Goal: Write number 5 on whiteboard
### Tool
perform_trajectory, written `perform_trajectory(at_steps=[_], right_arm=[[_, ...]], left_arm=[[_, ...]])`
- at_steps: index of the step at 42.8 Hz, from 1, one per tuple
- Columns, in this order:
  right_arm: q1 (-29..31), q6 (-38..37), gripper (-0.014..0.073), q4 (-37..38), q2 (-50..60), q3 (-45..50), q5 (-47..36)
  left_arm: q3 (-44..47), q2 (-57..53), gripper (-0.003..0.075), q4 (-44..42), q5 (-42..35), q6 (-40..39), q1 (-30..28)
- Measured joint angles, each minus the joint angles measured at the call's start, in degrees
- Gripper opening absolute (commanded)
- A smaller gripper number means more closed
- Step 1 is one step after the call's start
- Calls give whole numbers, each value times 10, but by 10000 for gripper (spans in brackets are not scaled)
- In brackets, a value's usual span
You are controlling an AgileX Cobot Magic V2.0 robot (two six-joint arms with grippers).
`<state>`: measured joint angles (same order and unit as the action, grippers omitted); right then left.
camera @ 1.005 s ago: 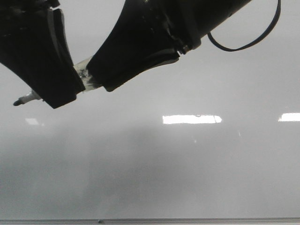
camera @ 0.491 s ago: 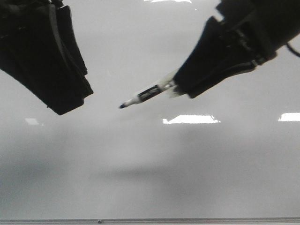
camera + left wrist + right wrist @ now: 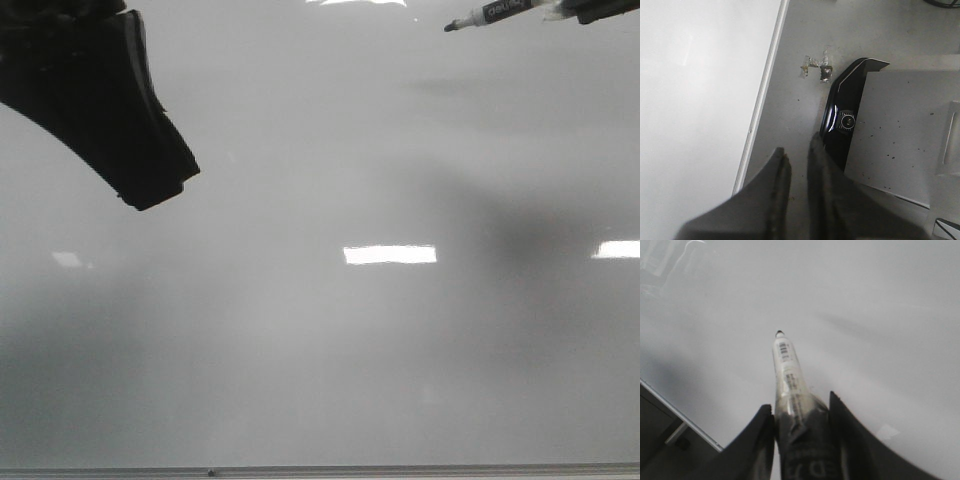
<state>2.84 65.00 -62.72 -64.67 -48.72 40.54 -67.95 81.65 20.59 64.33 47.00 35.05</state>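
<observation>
— Where's the marker (image 3: 787,372), and which way does it lie?
— Clamped between the right gripper (image 3: 802,415) fingers, at the far right over the whiteboard (image 3: 330,340) in the front view. Its long axis runs nearly level there, black tip to the left, slightly down, clear of the surface.
— Any number 5 drawn?
— None visible; only bright reflections.
— The left gripper (image 3: 796,155)?
— Its jaws stand narrowly apart, holding nothing, beside the board's metal edge strip (image 3: 762,95).
</observation>
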Motion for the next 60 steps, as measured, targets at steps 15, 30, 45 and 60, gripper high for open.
perform_trajectory(at_steps=[15,30,45,60], right_arm=[[0,-1,-64,-29,-14,-42,-52],[0,-2,-64,-39,-131,-160,-66],[0,-2,-59,-35,-172,-167,-66],[0,-2,-59,-21,-172,-103,-52]], left_arm=[[0,0,-20,0,-1,0,0],[0,0,-20,0,-1,0,0],[0,0,-20,0,-2,0,0],[0,0,-20,0,-3,0,0]])
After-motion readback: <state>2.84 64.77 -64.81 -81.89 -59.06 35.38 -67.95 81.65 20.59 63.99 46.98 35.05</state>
